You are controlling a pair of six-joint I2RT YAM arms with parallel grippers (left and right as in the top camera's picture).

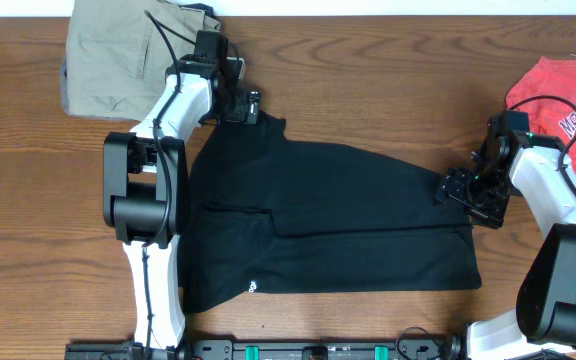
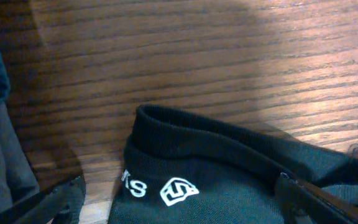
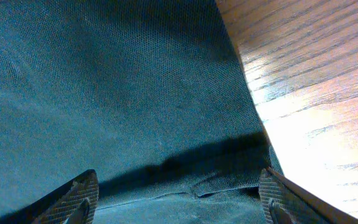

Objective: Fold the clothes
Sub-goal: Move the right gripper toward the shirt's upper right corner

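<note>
A shirt (image 1: 328, 215) lay spread over the middle of the table (image 1: 388, 80).
The trousers (image 1: 118, 55) lay behind it to the left, a T-shirt (image 1: 568, 95) to the far right; the left end effector (image 1: 251, 105) hung over its sleeve, the right end effector (image 1: 455, 188) over its right edge.

Khaki trousers (image 1: 108, 55) top left, red T-shirt (image 1: 556, 84) far right, wooden table (image 1: 388, 80)

Robotics lab bench: a white-and-black left robot arm (image 1: 136, 195) and its twin right robot arm (image 1: 553, 185) rise from a black equipment rail (image 1: 318, 351) at the edge of a brown wood-grain table (image 1: 368, 70), where a plain black shirt (image 1: 348, 220), folded tan trousers (image 1: 108, 50) and a red printed T-shirt (image 1: 568, 95) lie spread as test pieces.
</note>
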